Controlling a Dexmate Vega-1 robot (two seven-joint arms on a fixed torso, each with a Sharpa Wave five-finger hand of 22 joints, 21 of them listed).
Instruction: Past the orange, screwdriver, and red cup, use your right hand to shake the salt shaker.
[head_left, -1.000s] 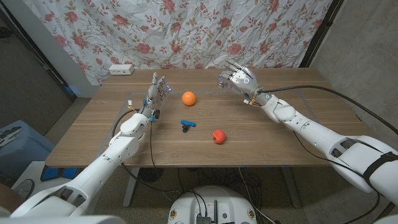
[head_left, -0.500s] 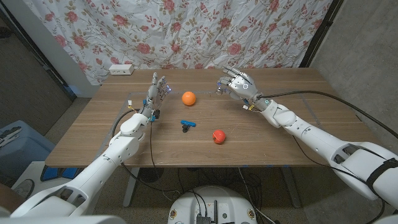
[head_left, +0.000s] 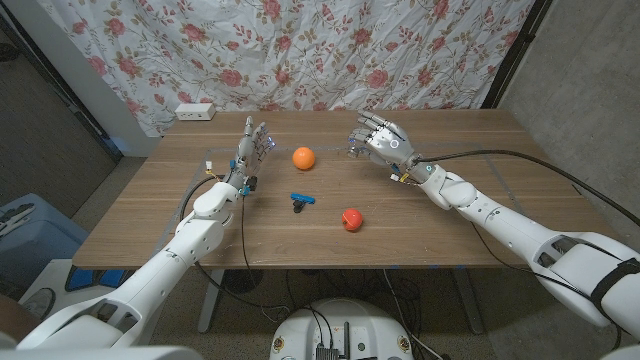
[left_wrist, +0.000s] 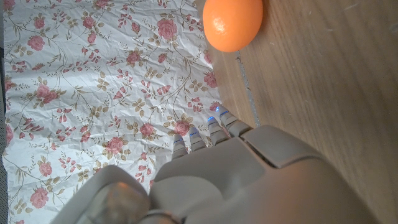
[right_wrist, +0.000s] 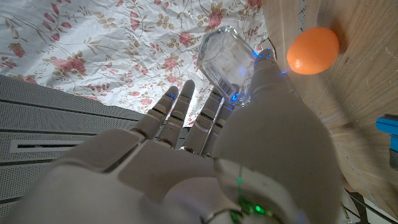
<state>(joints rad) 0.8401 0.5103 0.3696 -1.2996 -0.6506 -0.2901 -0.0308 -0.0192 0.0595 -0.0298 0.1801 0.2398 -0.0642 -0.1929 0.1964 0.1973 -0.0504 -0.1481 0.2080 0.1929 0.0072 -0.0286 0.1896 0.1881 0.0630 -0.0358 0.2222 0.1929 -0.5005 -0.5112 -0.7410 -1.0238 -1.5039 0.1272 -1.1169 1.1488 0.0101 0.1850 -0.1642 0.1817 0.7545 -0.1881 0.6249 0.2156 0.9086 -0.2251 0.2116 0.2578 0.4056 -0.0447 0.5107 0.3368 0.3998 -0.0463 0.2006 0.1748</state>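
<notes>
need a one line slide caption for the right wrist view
Right hand holds the clear salt shaker off the wooden table, with the orange beyond.

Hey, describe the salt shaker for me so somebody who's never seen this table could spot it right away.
Start at the wooden table in front of the flowered curtain and find the robot's right hand at the far side, right of the orange. The salt shaker sits in that hand's fingers. It is the one clear, see-through item; the orange, blue screwdriver and red cup are all brightly coloured and lie on the table.
</notes>
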